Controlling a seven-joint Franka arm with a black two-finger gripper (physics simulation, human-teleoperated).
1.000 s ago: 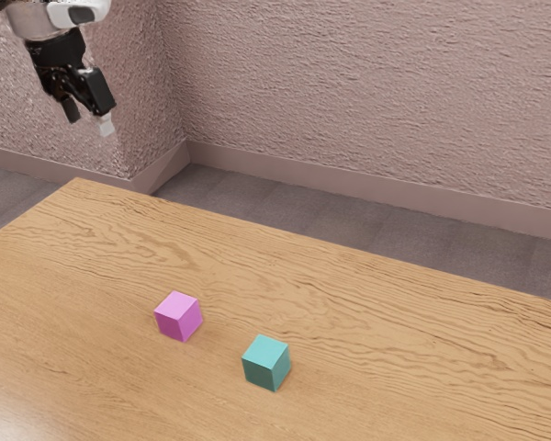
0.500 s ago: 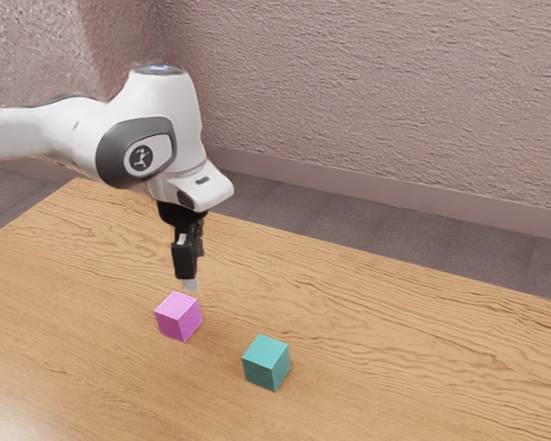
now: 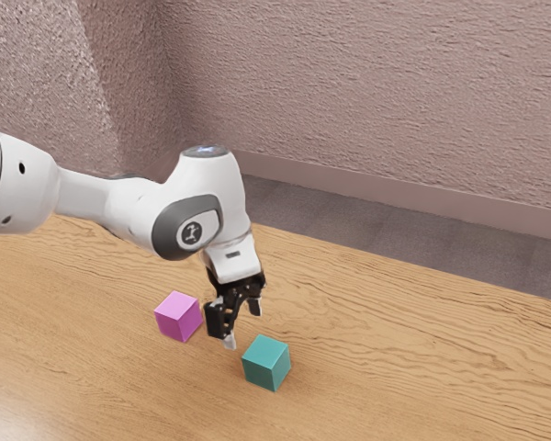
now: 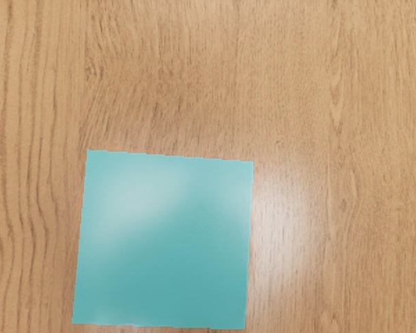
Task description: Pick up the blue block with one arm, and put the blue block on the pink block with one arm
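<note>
The blue block (image 3: 266, 362), teal in colour, sits on the wooden table (image 3: 422, 367) near its front. In the wrist view its top face (image 4: 163, 239) lies just under my hand. The pink block (image 3: 178, 315) rests a short way off toward the exterior view's left. My gripper (image 3: 238, 325) hangs low between the two blocks, just above and to the left of the blue block. It is open, nothing is between its fingers, and it touches neither block.
The white arm (image 3: 119, 207) reaches in from the exterior view's left above the table's back edge. A textured wall (image 3: 395, 92) and grey floor (image 3: 395, 230) lie behind the table.
My arm has swung down from high at the upper left, passed over the pink block, and now hovers by the blue block. Neither block has moved.
</note>
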